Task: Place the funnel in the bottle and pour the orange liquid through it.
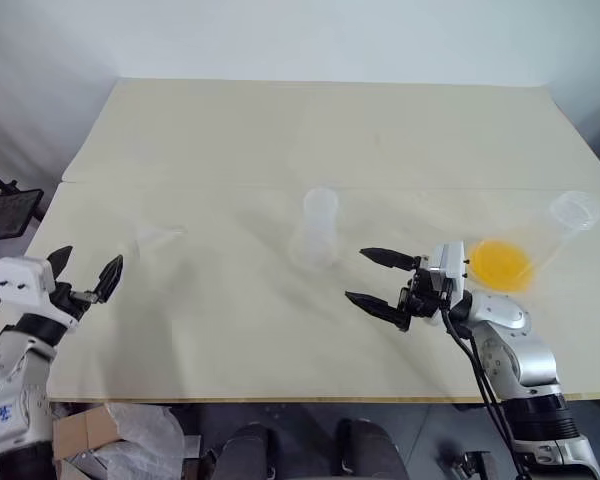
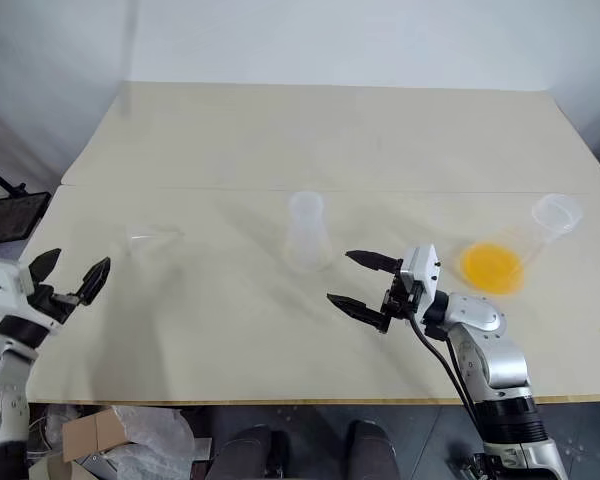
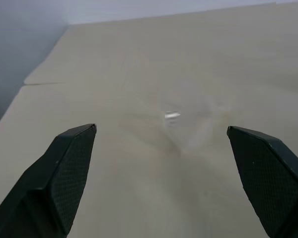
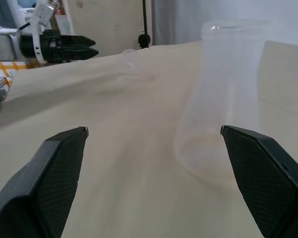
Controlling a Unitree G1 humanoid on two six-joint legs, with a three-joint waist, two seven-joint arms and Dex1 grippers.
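Left eye view shows my left gripper [image 1: 83,272] spread open beside the funnel [image 1: 160,238] and my right gripper [image 1: 373,278] open and empty just beside the upright bottle [image 1: 318,228]; the orange liquid [image 1: 500,264] sits in a flask [image 1: 540,243] at my right

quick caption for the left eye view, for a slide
Open left gripper nears the funnel; open right gripper faces the bottle; orange liquid waits in its flask.
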